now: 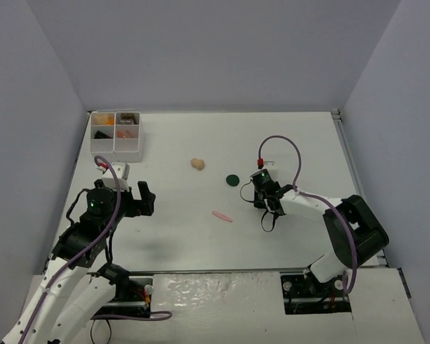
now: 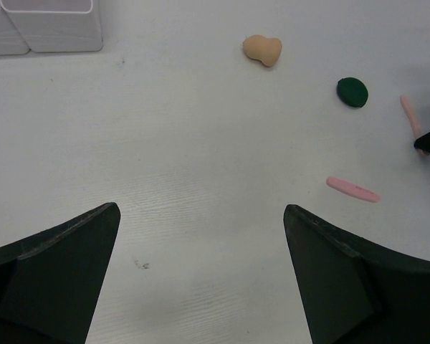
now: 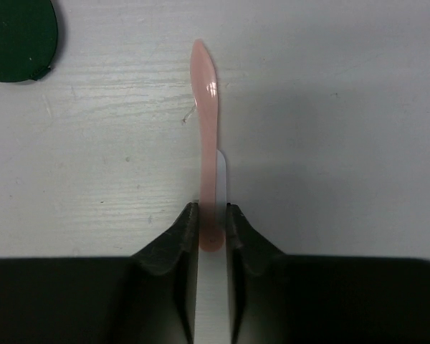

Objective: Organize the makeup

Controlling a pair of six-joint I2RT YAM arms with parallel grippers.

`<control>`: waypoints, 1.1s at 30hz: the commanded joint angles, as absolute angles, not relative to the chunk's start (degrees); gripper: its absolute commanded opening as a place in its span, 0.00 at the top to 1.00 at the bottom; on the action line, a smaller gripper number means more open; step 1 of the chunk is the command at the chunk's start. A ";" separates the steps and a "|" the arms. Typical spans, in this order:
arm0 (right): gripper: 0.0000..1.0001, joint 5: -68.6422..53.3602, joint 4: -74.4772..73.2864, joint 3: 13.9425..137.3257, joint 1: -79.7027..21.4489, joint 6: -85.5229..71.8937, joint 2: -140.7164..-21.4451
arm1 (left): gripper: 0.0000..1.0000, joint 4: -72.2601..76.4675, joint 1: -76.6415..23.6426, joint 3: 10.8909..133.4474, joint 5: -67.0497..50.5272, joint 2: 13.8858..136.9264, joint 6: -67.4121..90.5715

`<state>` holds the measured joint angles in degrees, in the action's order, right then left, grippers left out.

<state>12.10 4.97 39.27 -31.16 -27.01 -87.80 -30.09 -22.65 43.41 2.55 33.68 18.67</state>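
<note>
Pink stick (image 3: 206,136) lies just right of the compact (image 3: 18,39), its near end clenched in my right gripper (image 3: 212,223). With so thin a hold, I judge it may pivot or slip on lifting. Left gripper (image 2: 201,215) hangs wide and empty near the box (image 1: 116,150).

Beige sponge (image 1: 197,164), green compact (image 1: 233,180) and pink stick (image 1: 222,216) lie on the table (image 1: 308,143), well right of the white box (image 1: 116,133).
</note>
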 commanded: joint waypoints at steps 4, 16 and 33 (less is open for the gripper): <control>1.00 13.07 6.13 42.37 -36.82 -25.40 -84.17 | 0.03 -22.19 -22.41 43.44 -9.24 34.96 27.26; 1.00 16.89 27.92 38.94 -59.95 -17.96 -66.15 | 0.03 -7.09 -25.84 46.27 -19.40 44.26 42.55; 1.00 12.86 40.61 38.32 -64.83 -14.77 -67.59 | 0.30 -0.97 -36.33 49.51 -10.80 53.06 46.30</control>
<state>13.19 32.86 37.90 -64.16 -15.58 -67.45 -6.09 -35.37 45.32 -13.26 51.54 44.57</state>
